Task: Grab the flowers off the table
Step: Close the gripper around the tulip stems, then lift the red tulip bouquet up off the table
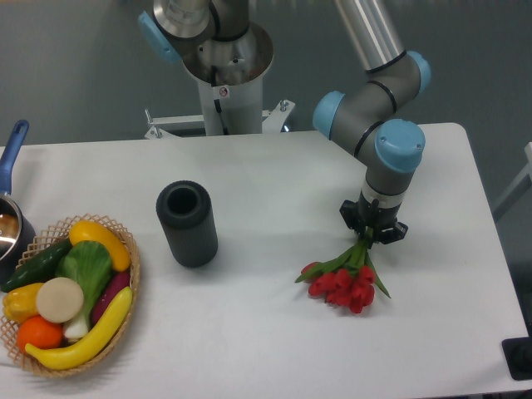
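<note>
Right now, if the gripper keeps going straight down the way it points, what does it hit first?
The stems of the flowers: the gripper points down right over their stem end. Below them is only the table. Whether it already touches them, this view cannot settle.

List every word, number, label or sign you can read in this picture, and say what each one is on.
None can be read.
A small red and white sticker sits on the robot base, too small and blurred to read.
The flowers, dark cylinder and basket carry no text.
</note>
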